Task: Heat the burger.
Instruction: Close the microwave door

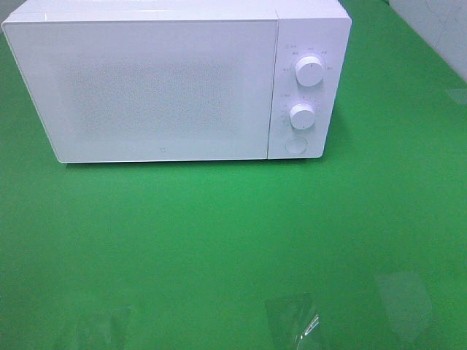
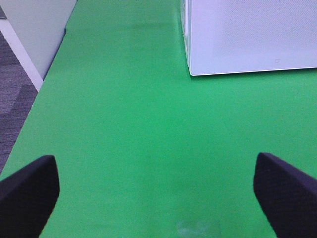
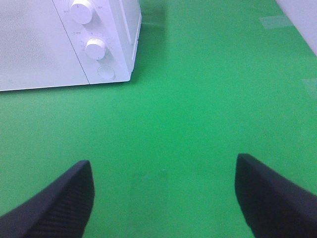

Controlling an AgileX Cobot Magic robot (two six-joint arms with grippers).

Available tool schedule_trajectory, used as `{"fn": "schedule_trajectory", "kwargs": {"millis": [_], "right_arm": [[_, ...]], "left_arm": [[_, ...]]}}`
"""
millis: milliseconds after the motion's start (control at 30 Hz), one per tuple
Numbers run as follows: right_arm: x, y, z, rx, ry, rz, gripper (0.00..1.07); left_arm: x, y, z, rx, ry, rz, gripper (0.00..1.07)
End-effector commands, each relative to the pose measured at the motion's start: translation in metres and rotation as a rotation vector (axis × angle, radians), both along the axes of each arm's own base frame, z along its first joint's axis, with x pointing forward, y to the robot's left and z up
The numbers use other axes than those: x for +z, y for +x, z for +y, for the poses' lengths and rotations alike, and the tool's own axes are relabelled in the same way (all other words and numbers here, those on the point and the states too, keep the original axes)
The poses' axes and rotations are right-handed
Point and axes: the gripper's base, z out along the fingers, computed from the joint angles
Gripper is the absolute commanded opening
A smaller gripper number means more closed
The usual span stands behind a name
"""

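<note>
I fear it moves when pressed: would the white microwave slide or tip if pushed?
Probably not tip: the microwave is wide, low and sits flat. It might slide slightly, since the green table looks smooth and glossy.

Scene lit brightly and evenly from above, white microwave almost washed out, pale glare patches reflected on the green surface near the front edge, thin shadow cast beneath the microwave, left end effector and right end effector rendered soft, out of focus.

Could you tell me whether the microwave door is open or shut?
Shut: the microwave door sits flush beside the control panel, interior hidden.
</note>
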Motion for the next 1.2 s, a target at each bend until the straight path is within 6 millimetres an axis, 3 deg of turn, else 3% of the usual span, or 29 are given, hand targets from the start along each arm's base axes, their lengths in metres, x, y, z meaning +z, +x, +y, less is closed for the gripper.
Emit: {"fn": "schedule_trajectory", "kwargs": {"millis": [33,900,1200], "right_arm": [[0.000,-0.003,0.000,-0.008,0.000,-0.025,0.76],[0.000,-0.003,0.000,-0.008,0.000,-0.025,0.76],[0.000,-0.003,0.000,-0.008,0.000,-0.025,0.76]], "left_arm": [[0.000,-0.002,0.000,-0.002,-0.006,-0.030,1.00],[0.000,-0.002,-0.001,-0.003,-0.012,-0.029,1.00],[0.023,0.002,-0.001,0.014,-0.068,-0.153,0.97]]}}
